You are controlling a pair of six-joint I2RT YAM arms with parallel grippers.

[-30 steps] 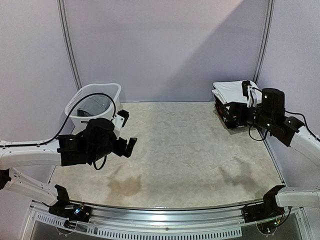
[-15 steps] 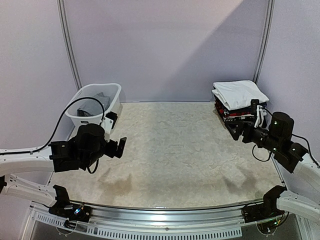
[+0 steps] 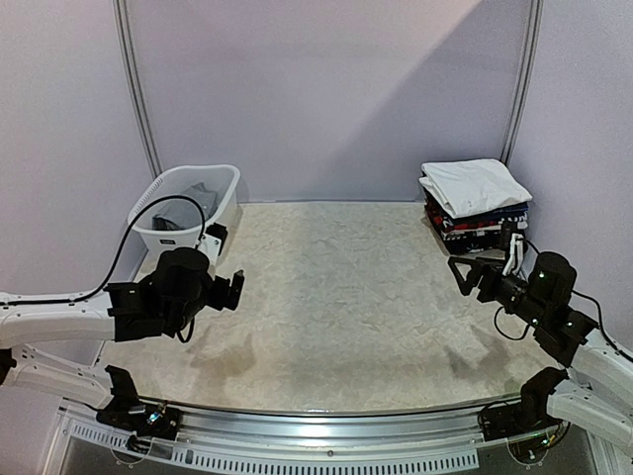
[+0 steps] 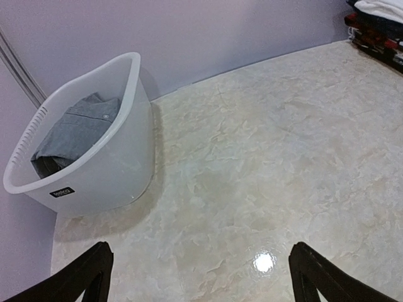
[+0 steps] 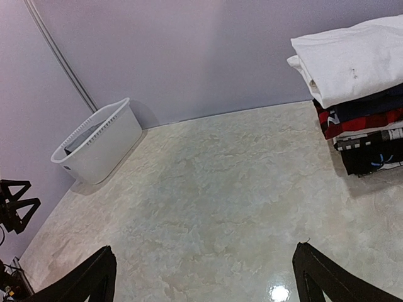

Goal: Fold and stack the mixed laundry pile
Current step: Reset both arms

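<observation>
A folded stack of laundry (image 3: 477, 210) stands at the table's back right, with a plain white shirt (image 3: 473, 183) on top of dark, red and striped layers (image 5: 368, 123). A grey garment (image 4: 75, 129) lies inside the white basket (image 4: 116, 173) at the back left. My left gripper (image 3: 227, 262) hovers open above the bare table just in front of the basket, holding nothing. On the right side my right gripper (image 3: 485, 259) is open and empty, in front of the stack and apart from it. In both wrist views only the fingertips show at the bottom corners.
The white slotted basket (image 3: 198, 169) sits against the left wall. The marble-patterned tabletop (image 3: 346, 297) stretches between basket and stack. Purple walls close in the back and both sides. A metal rail (image 3: 326, 411) runs along the near edge.
The right gripper has drawn back from the folded stack toward the near edge. The left gripper has pulled left. Both stayed open.
</observation>
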